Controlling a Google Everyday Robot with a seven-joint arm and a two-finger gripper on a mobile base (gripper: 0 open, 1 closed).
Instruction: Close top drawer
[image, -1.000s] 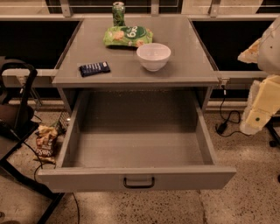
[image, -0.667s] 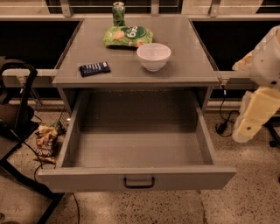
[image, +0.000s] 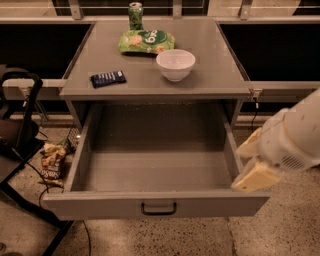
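The top drawer (image: 155, 204) is a wide, deep grey drawer pulled fully out of the grey cabinet, and its inside holds nothing. A small dark loop handle (image: 158, 208) sits at the centre of its flat front. My gripper (image: 254, 175) is at the right, low beside the drawer's front right corner, at the end of the white arm (image: 295, 135). It looks close to or just over the drawer's right wall.
On the cabinet top (image: 220, 75) lie a white bowl (image: 175, 64), a green chip bag (image: 146, 41), a green can (image: 135, 15) and a dark blue bar (image: 108, 78). A snack bag (image: 52, 162) lies on the floor at left beside a black stand (image: 20, 145).
My arm and gripper have swung down and to the left, from beside the cabinet's right side to the drawer's front right corner. The drawer has not moved.
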